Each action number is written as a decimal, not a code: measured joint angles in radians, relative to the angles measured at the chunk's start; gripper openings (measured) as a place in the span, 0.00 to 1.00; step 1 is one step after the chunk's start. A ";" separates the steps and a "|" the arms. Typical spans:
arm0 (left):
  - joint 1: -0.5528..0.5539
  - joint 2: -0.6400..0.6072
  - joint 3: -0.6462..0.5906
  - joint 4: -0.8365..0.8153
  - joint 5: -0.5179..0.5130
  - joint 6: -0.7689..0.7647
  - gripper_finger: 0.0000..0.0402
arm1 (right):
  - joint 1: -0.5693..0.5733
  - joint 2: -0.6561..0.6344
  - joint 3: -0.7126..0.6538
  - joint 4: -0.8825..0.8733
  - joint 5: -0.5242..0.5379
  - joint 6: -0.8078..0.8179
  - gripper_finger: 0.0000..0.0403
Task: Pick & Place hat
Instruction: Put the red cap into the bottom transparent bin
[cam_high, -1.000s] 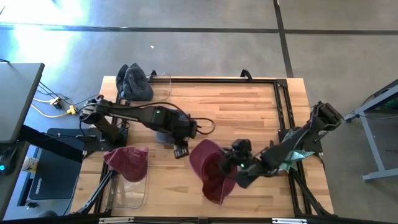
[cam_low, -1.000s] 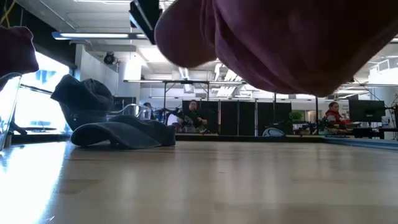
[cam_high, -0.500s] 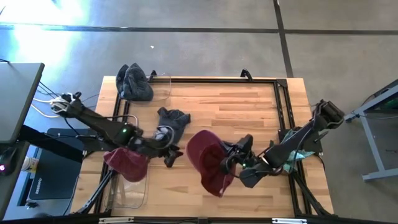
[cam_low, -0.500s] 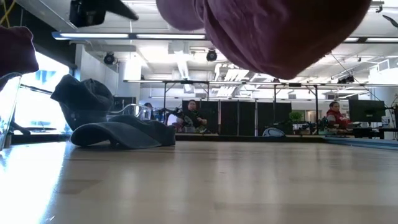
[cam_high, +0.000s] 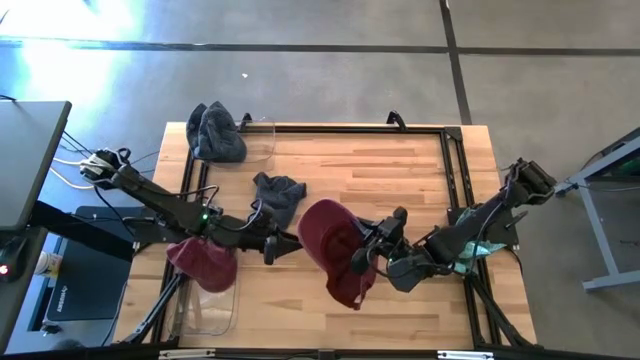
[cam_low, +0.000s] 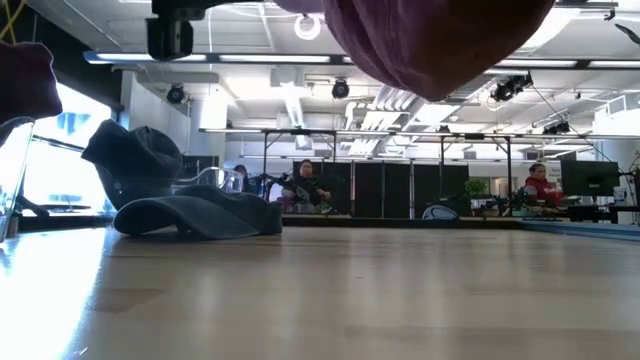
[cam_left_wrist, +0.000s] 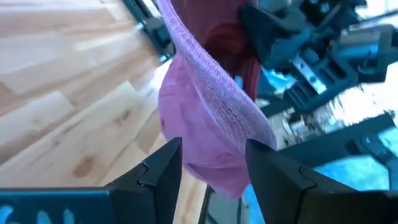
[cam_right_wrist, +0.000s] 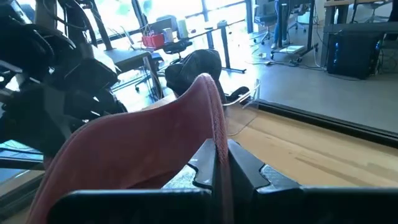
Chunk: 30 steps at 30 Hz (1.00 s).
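A maroon hat (cam_high: 328, 248) hangs over the near middle of the table, held by my right gripper (cam_high: 362, 258), which is shut on it. It fills the top of the low view (cam_low: 440, 40). My left gripper (cam_high: 270, 247) is open, just left of the hat. In the left wrist view its fingers (cam_left_wrist: 163, 168) stand apart, with the hat (cam_left_wrist: 211, 118) showing beyond the gap. A grey hat (cam_high: 278, 192) lies flat on the table at mid-left. My right gripper pinches the maroon hat's edge (cam_right_wrist: 216, 124) between its two fingers (cam_right_wrist: 245, 167). The fingers come from the table's right side. The hat is lifted clear of the table and bulges out toward the left beyond the fingers.
Another grey hat (cam_high: 214, 132) sits in a clear container at the far left corner. A second maroon hat (cam_high: 200, 262) rests on a clear bin (cam_high: 212, 312) at the near left. A black frame (cam_high: 455, 170) runs along the far and right edges.
My left gripper has turned to point toward the maroon hat, rising a little. My right gripper has carried the maroon hat upward and a little toward the far edge. The grey hat on the table has stayed put.
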 joint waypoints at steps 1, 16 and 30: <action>0.001 -0.002 0.000 -0.007 0.024 0.004 0.43 | 0.000 0.000 0.000 -0.006 0.003 0.009 0.03; 0.000 -0.017 0.001 -0.051 0.059 0.014 0.43 | 0.000 0.001 0.000 -0.061 0.035 0.041 0.02; 0.001 -0.031 0.002 -0.039 -0.251 0.040 0.43 | -0.005 0.001 0.000 -0.035 0.040 0.067 0.03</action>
